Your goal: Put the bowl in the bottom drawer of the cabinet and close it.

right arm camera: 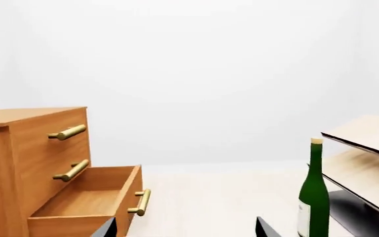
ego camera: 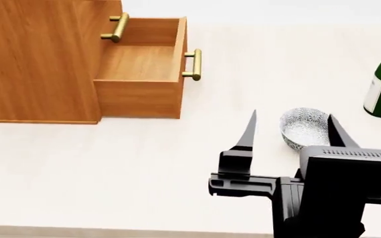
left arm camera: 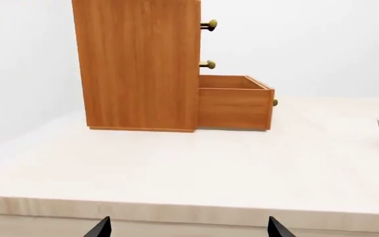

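Orange-brown cabinet (ego camera: pixel 38 59), bottom drawer (ego camera: pixel 144 64) pulled out, nothing inside.
I see my right pincer (ego camera: pixel 291 130) spread wide, in the air short of the bowl (ego camera: pixel 304 128) on the worktop (ego camera: pixel 111 163); left pincer (left arm camera: pixel 188 228) also parted.

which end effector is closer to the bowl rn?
Right end effector: open, in the air short of the bowl. Left end effector sits at the table's near edge, bowl far off.

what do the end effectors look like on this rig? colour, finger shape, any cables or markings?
Head view: the right end effector is matte black, a boxy ribbed body with a stepped bracket and two long fingers tapering to points. No cables or markings visible. Of the left end effector, its wrist view shows only two black pointed fingertips.
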